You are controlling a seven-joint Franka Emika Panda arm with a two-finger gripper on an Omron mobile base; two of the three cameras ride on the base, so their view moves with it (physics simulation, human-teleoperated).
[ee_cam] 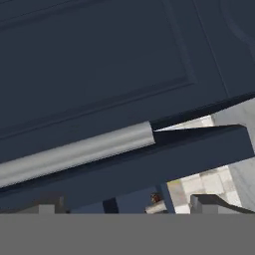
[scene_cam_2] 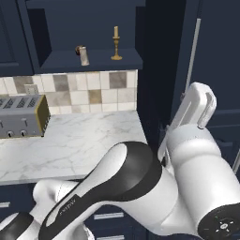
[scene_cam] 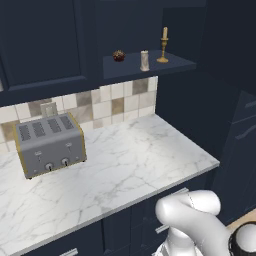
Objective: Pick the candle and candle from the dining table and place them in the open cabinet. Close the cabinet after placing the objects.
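Both candles, the taper (scene_cam: 164, 45) on its brass holder and the stub (scene_cam: 144, 60), stand inside the open cabinet (scene_cam: 150, 66); the gripper (ee_cam: 127, 201), jaws spread and empty, faces the rigid door's (ee_cam: 99, 64) slim, likely slippery handle (ee_cam: 74, 152), best grasped mid-bar.

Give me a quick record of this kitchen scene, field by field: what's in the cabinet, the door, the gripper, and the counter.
cabinet shelf: tan taper candle on a brass holder, short grey-beige stub candle and a small dark red round object, standing apart
cabinet door: dark navy flat-panel door open, its silver bar handle close before the hand camera
gripper: two-finger gripper open, holding nothing
counter: white marble countertop with a grey four-slot toaster
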